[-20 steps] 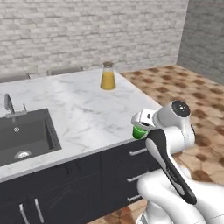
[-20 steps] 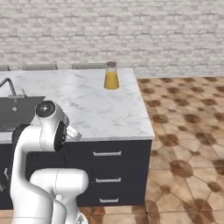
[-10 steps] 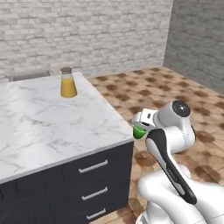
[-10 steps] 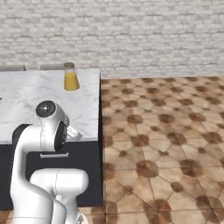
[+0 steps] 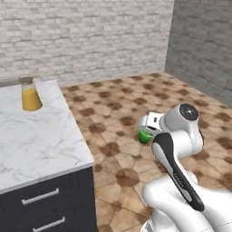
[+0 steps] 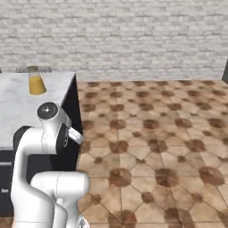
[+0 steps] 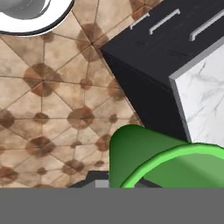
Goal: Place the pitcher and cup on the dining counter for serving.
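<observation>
The cup is showing just a green sliver behind the wrist, hiding the tool's fingers (the hand view is cropping its rim too); the worktop is running off the left edge.

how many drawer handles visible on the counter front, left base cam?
2. One silver drawer handle sits just under the marble counter edge; a second lies below it at the frame's bottom. More may be hidden below the frame.
</observation>
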